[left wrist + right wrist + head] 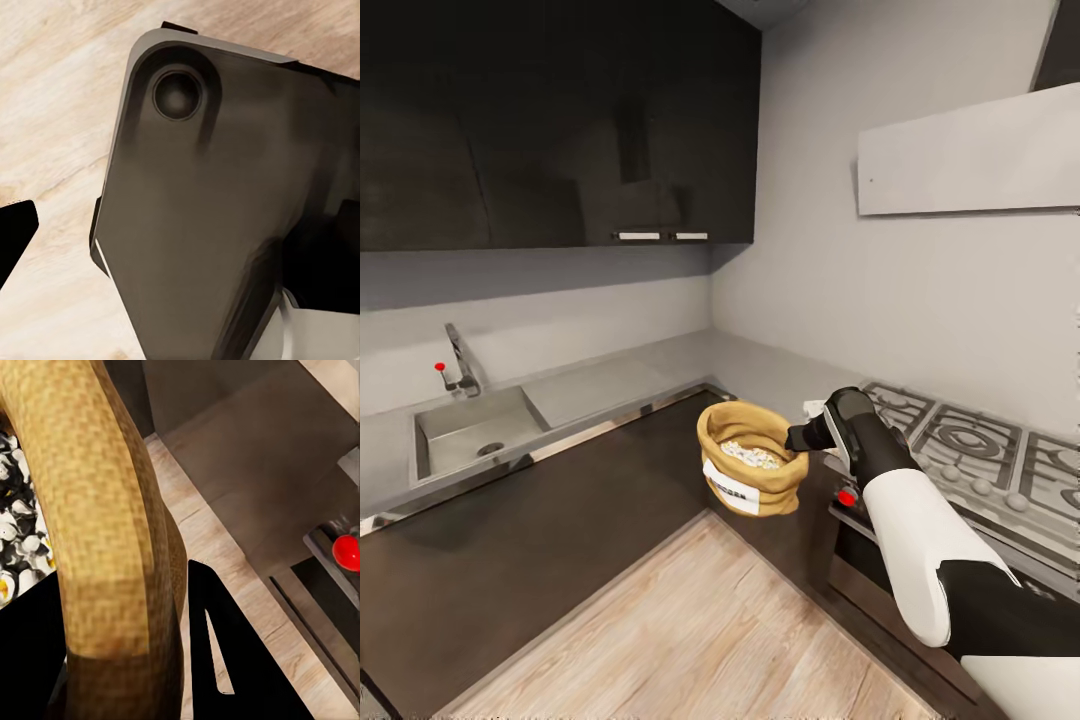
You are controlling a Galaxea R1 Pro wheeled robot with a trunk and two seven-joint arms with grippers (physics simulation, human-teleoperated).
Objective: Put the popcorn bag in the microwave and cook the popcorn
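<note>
Above the floor, tan popcorn bag [750,460], white popcorn [751,456]

A large dark grey robot part [202,217] with a round recess [178,94] hangs over pale wooden floor [52,112]; a black fingertip [15,229] shows beside it.

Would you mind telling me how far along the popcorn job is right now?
Pickup looks done: the right gripper holds the popcorn bag by its rolled rim, in the air off the countertop. Whitish popcorn shows inside. Placing it in the microwave and heating remain.
</note>
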